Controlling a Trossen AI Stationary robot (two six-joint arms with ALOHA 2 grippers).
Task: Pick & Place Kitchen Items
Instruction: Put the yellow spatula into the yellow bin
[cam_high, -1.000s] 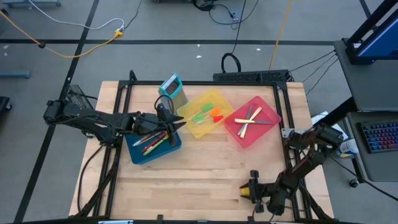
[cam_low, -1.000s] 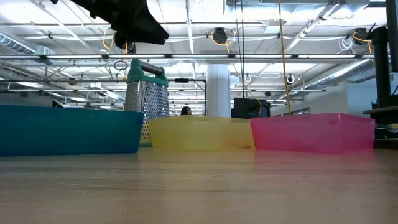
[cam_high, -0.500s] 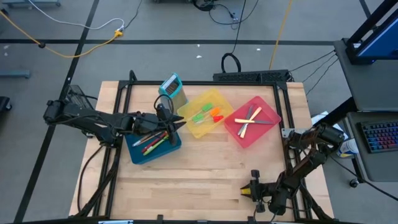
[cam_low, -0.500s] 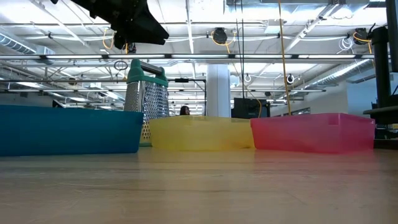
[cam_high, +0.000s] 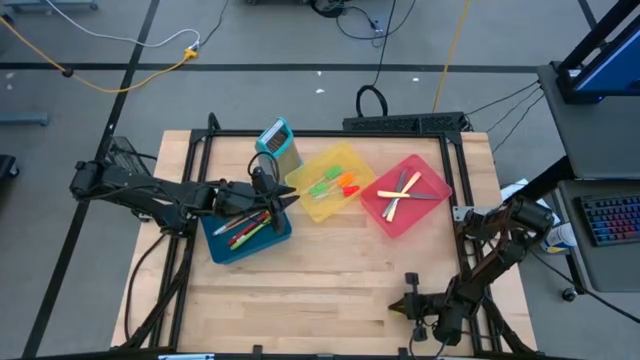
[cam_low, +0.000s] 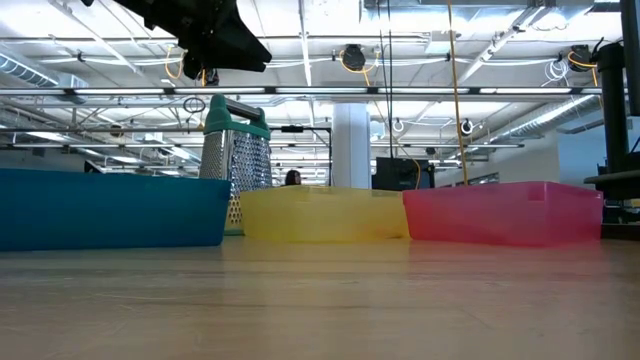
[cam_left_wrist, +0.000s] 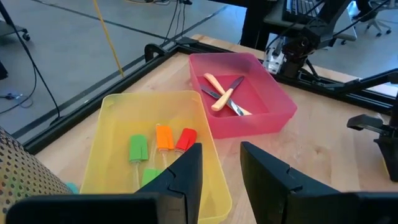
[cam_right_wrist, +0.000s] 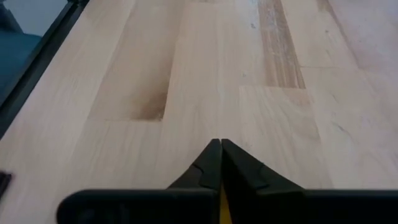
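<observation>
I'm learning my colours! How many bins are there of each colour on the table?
Blue bin: 1
Yellow bin: 1
Red bin: 1
Total: 3

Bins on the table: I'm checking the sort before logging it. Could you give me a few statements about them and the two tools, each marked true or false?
1. The red bin holds cream-handled knives. True.
2. The yellow bin is empty. False: green, orange and red spatulas lie in it.
3. The right tool is shut and holds nothing, low over bare wood at the table's near edge. True.
4. The left tool grips a spoon. False: its fingers stand apart with nothing between them, above the gap between the blue bin and the yellow one.
5. The grater lies in the blue bin. False: it stands on the table behind the bins.
</observation>
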